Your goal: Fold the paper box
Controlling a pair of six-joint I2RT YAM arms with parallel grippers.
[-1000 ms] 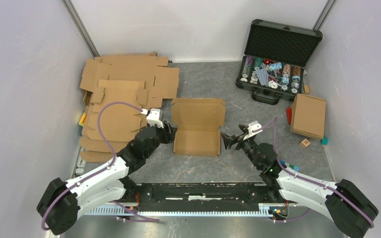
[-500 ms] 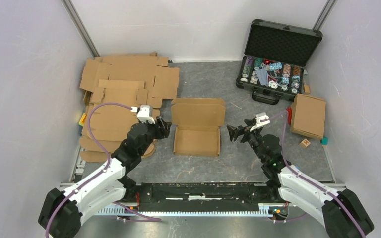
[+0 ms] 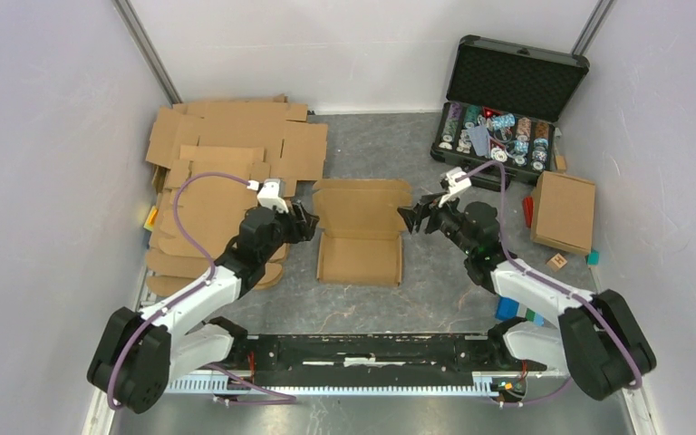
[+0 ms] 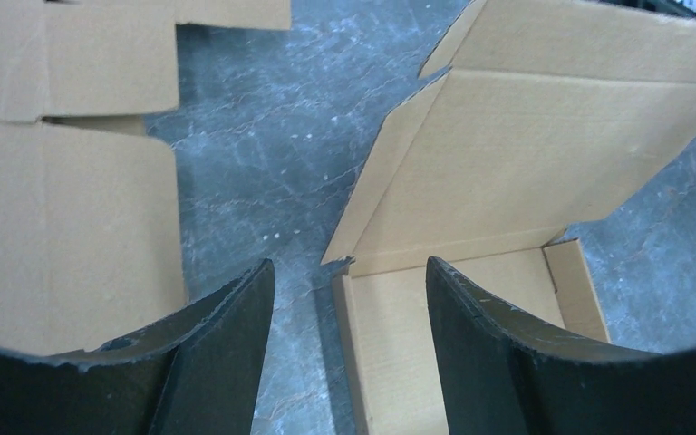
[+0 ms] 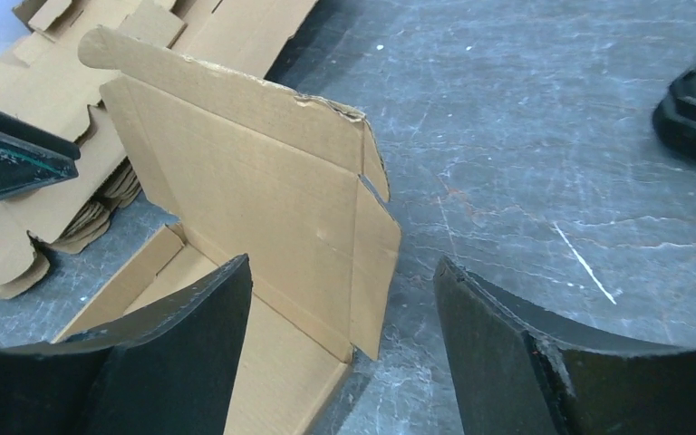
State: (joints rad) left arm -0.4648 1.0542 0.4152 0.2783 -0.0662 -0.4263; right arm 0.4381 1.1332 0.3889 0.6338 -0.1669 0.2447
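The paper box (image 3: 361, 258) sits mid-table as a shallow tray with its lid (image 3: 362, 207) standing open at the back. My left gripper (image 3: 306, 222) hovers open by the box's left rear corner. In the left wrist view the tray's left wall (image 4: 344, 308) lies between the spread fingers of the gripper (image 4: 351, 264), untouched. My right gripper (image 3: 410, 217) is open at the right rear corner. In the right wrist view the lid's side flap (image 5: 376, 263) hangs between the fingers of the gripper (image 5: 343, 263), which hold nothing.
A pile of flat cardboard blanks (image 3: 227, 154) fills the back left, reaching under the left arm. An open case of poker chips (image 3: 503, 109) stands at the back right. A closed cardboard box (image 3: 564, 210) and small coloured blocks (image 3: 557, 261) lie at the right.
Both grippers have moved from beside the tray's side walls back towards the lid's hinge corners. The left jaws have spread wider and the right jaws have narrowed a little.
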